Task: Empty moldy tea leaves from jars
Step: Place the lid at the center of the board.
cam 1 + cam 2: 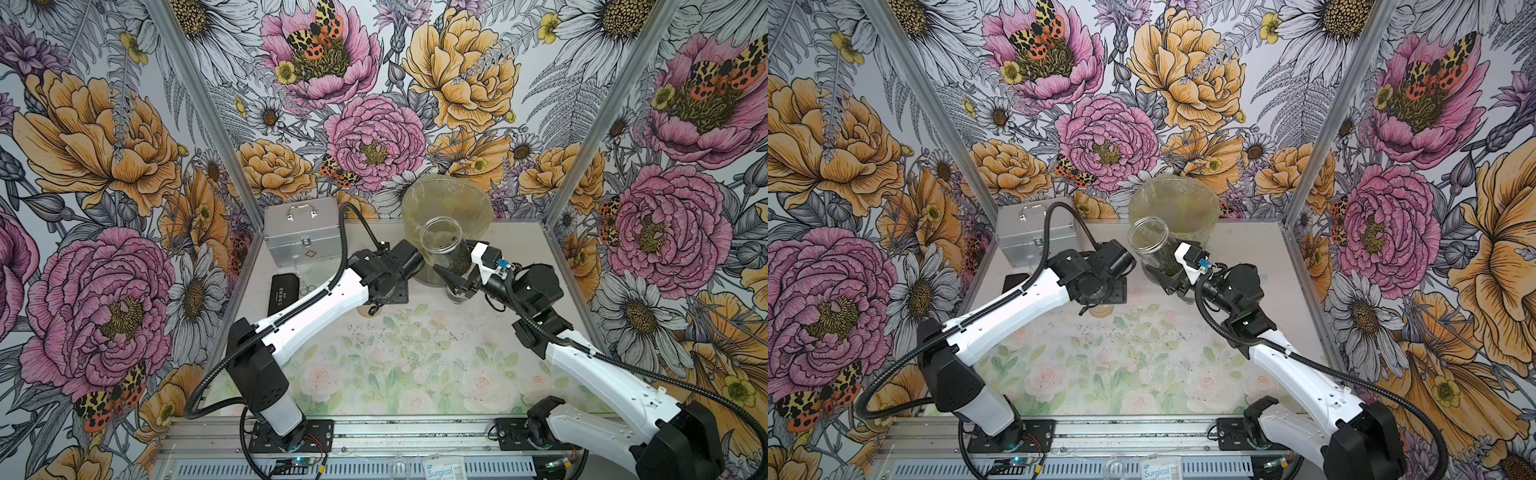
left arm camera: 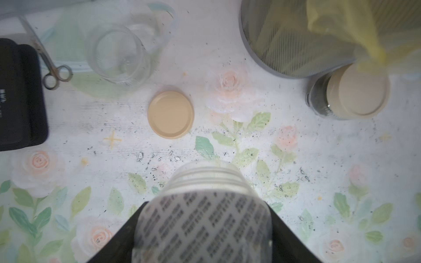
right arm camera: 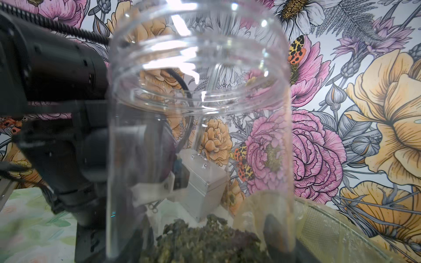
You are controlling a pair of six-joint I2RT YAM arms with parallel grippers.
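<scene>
Clamped in the right hand (image 1: 457, 276), low on a smooth clear wall: the open jar (image 1: 442, 245), held above the tabletop (image 2: 319, 159), mouth up and slightly tilted, just in front of the bin (image 1: 469, 208). Heaped at the bottom, by the jaws: tea leaves (image 3: 205, 241), dark, crumbly, probably clingy.

Carry the mouth over the bin's yellow-bagged rim first, then tip well past level and shake lightly. Squeeze firmly, since a slick cylinder may twist.

Pinched across its width in the left hand (image 2: 206, 205): the silver-white lid (image 2: 202, 227), ribbed skirt, printed top. Set down beside the loose tan lid (image 2: 170, 115), a flat disc.

Further out: an empty jar (image 2: 118, 54), and a closed jar (image 2: 355, 93) against the bin, dark leaves inside. Fine black crumbs everywhere.
</scene>
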